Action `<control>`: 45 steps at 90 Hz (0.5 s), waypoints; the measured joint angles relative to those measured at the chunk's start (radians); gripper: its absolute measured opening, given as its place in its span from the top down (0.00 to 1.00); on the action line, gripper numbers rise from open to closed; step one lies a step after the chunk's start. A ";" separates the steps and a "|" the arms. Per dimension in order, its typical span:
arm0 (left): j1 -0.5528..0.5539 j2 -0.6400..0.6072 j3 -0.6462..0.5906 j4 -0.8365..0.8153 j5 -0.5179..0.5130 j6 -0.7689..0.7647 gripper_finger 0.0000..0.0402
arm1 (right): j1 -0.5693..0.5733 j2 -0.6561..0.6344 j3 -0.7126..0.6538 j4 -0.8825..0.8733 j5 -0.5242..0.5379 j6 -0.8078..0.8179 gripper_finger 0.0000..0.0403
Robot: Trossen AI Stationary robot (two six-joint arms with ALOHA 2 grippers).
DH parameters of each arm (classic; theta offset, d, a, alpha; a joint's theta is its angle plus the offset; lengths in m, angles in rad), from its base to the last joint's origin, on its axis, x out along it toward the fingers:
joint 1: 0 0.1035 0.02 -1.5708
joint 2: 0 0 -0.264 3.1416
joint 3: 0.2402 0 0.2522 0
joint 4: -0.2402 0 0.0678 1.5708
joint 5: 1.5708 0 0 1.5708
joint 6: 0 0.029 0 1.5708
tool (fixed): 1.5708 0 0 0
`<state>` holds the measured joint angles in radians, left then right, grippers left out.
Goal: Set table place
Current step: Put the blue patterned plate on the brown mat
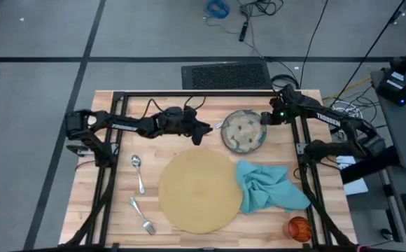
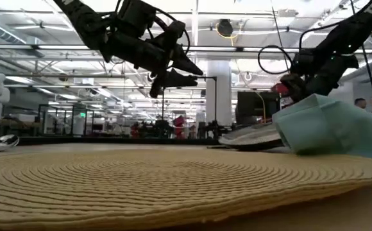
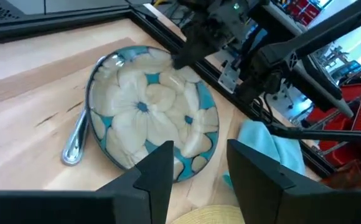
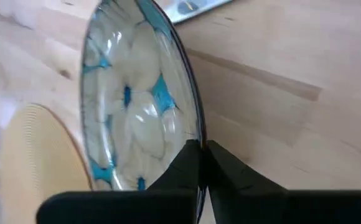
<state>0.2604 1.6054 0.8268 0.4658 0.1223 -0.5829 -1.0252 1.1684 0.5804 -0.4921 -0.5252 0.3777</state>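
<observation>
Even, bright overhead light falls on the table (image 1: 112, 210), with only faint soft shadows. In the low view, ceiling strip lights glare white, leaving the arms as dark silhouettes, and the placemat (image 2: 173, 179) blurs toward the bottom edge. White glints streak the dish (image 4: 137, 106), which looks soft and stretched in the right wrist view.
</observation>
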 joint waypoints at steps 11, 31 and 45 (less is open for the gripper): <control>0.001 0.012 0.000 -0.001 -0.006 -0.014 0.67 | 0.000 -0.024 0.000 0.043 -0.023 0.029 1.00; 0.001 0.014 0.000 0.004 -0.026 -0.016 0.67 | 0.010 -0.051 0.000 0.119 -0.124 0.075 1.00; 0.005 0.064 0.000 0.034 -0.026 -0.072 0.67 | 0.070 -0.060 0.000 0.167 -0.147 0.119 1.00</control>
<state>0.2649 1.6693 0.8272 0.4994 0.0959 -0.6546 -0.9552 1.1089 0.5800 -0.3248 -0.6722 0.4967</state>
